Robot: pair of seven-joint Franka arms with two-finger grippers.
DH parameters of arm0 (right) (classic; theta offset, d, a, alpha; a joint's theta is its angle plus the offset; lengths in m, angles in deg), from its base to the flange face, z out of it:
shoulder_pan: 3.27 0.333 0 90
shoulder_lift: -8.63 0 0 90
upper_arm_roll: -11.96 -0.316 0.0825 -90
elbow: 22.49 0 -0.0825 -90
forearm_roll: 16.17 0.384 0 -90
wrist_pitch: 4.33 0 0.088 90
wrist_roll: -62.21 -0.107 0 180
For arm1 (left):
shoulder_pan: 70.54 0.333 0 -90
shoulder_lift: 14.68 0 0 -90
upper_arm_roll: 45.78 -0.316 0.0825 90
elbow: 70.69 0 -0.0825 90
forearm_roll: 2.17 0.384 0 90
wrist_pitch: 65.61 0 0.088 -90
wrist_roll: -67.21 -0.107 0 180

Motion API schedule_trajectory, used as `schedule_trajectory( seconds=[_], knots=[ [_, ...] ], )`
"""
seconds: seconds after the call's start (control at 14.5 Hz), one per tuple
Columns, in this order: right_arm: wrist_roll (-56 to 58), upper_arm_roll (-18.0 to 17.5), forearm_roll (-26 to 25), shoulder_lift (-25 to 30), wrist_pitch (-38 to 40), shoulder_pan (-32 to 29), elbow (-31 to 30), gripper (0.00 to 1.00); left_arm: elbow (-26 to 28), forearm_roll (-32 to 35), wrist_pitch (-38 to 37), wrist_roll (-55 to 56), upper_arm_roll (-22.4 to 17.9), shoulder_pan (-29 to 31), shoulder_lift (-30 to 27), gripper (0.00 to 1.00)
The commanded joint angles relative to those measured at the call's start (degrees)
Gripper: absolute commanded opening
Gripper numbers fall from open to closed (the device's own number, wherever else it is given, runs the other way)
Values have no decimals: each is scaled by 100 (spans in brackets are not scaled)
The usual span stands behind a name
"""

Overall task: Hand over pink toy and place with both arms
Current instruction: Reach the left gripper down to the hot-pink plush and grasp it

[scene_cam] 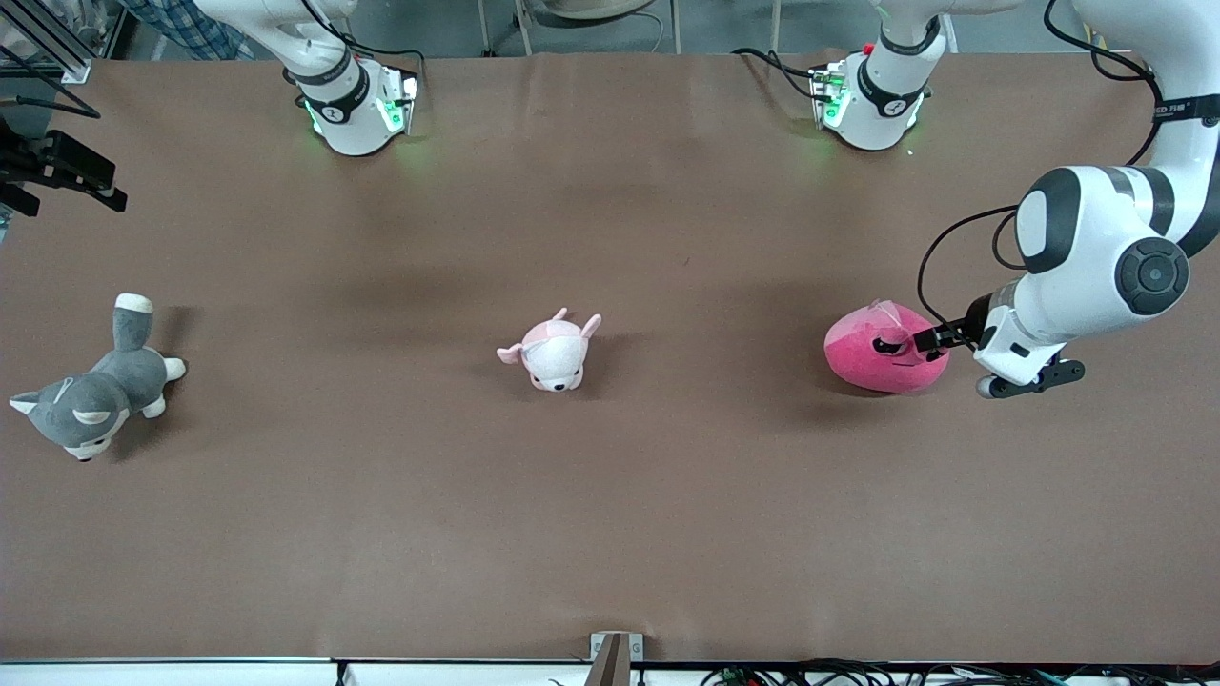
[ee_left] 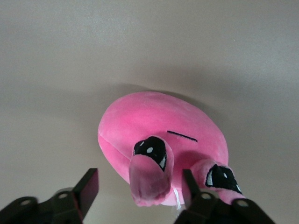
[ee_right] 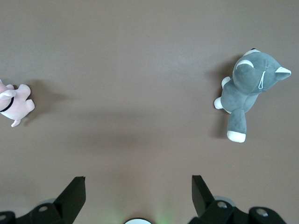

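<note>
The pink toy [scene_cam: 872, 357], a round hot-pink plush with black droopy eyes, lies on the brown table toward the left arm's end. My left gripper [scene_cam: 920, 345] is up by the toy's top. In the left wrist view the toy [ee_left: 159, 126] fills the middle. My left gripper [ee_left: 139, 182] is open, with one of the toy's raised eyes [ee_left: 149, 179] between its fingers and a gap on one side. My right gripper [ee_right: 138, 184] is open and empty, high over the table near its own base; its black fingers show at the left edge of the front view.
A pale pink-and-white puppy plush [scene_cam: 553, 353] lies mid-table and shows in the right wrist view [ee_right: 14, 103]. A grey-and-white husky plush [scene_cam: 91, 391] lies toward the right arm's end, also in the right wrist view [ee_right: 247, 88]. My right gripper overhangs that end's edge.
</note>
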Motion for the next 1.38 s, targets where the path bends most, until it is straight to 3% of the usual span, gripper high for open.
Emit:
schedule_trajectory(
  seconds=[0.0, 0.35, 0.62, 0.76, 1.04, 1.31],
  knots=[
    [52, -38, -14, 71, -10, -109, 25, 100, 137, -48, 116, 30, 25, 29, -108, 59],
    [35, -29, -14, -78, -72, -171, 25, 100, 164, -74, 301, 38, 34, 11, -12, 30],
    [61, -3, -5, -763, -106, -197, 140, 100, 111, -74, 249, 135, 34, 3, -11, 2],
    [70, -11, -31, -1254, -151, -259, 192, 100, -20, -66, 39, 249, 34, -32, -73, 1],
    [-105, -11, 92, -1327, -125, -329, 184, 100, -932, -74, -1120, 757, 305, -68, -117, 1],
    [-2068, -134, 188, -1309, 7, -76, 184, 100, -1952, -109, -2027, 1644, 867, -85, -108, 1]
  ],
)
